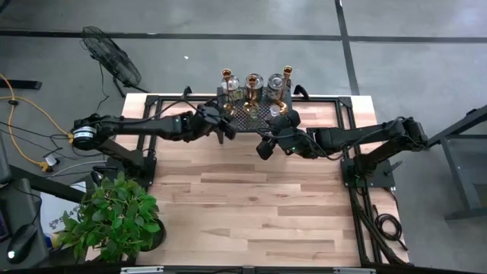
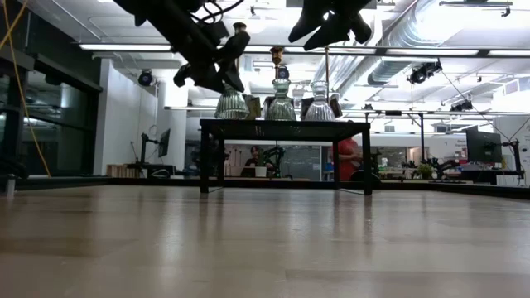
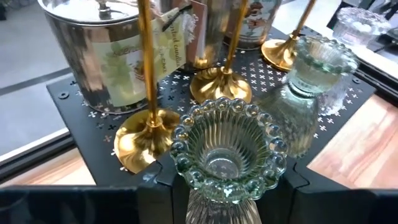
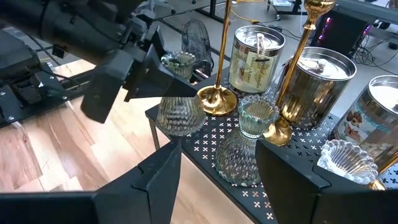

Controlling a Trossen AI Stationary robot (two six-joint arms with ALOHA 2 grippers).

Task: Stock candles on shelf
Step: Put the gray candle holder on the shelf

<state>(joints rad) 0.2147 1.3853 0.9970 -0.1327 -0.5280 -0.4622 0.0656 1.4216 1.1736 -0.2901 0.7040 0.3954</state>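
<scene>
Placing step: left gripper [image 4: 140,68] pinching a ribbed glass candle holder [image 3: 227,152], hanging at the black mesh shelf's [image 3: 87,115] near edge, probably just above it. Next: lower gently, let go. Right gripper [image 1: 264,149] nearby, fingers spread, empty.

Gold candlesticks [image 4: 219,74], clear ribbed glass holders [image 3: 227,149], on black cross-perforated shelf [image 3: 93,112].

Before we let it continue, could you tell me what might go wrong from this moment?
1. The left hand holds the ribbed glass holder at the shelf corner; released there, it may tip off.
2. A brass candlestick stands right beside it and could be knocked over.
3. The open right hand is near the front glass holder and might nudge it.
</scene>
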